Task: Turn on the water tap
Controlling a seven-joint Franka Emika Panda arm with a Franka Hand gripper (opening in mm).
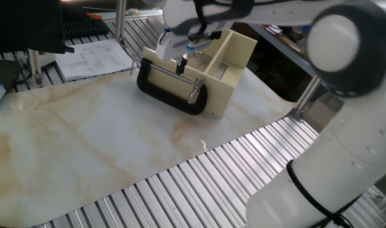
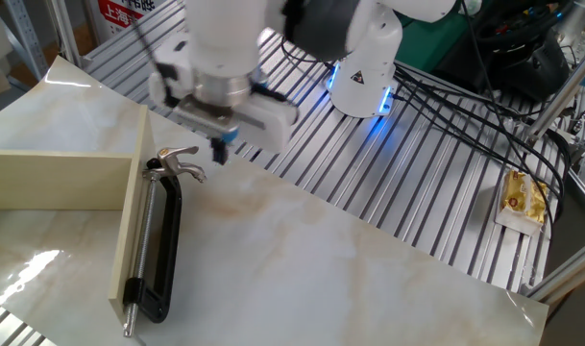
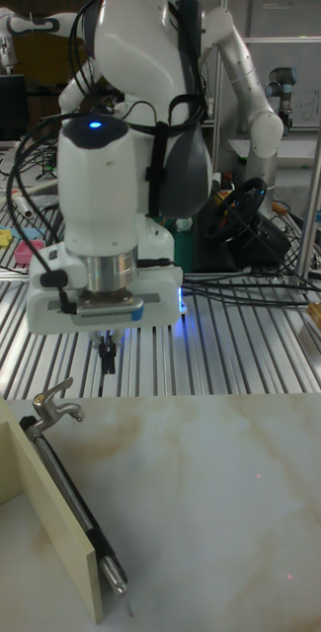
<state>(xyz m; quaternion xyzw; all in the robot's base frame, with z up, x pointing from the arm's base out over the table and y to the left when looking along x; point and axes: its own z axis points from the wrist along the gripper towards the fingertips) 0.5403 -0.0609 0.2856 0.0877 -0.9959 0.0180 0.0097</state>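
Observation:
The water tap (image 2: 182,163) is a small silver fitting held at the far end of a black C-clamp (image 2: 163,240), which lies along a cream box (image 2: 61,183). My gripper (image 2: 218,154) hangs just right of the tap and well above the table, shut with nothing between its fingers. In the tall fixed view the gripper (image 3: 107,363) is up and right of the tap (image 3: 53,405), apart from it. From the opposite side the gripper (image 1: 181,63) appears over the clamp's bar (image 1: 170,88), and the tap (image 1: 135,62) shows only as a small metal piece.
The marble board (image 2: 302,259) sits on a slatted metal table (image 2: 426,192). The robot base with a blue light (image 2: 364,77) and cables stand behind. A snack packet (image 2: 523,197) lies at the right. Papers (image 1: 94,58) and a keyboard lie beyond the box.

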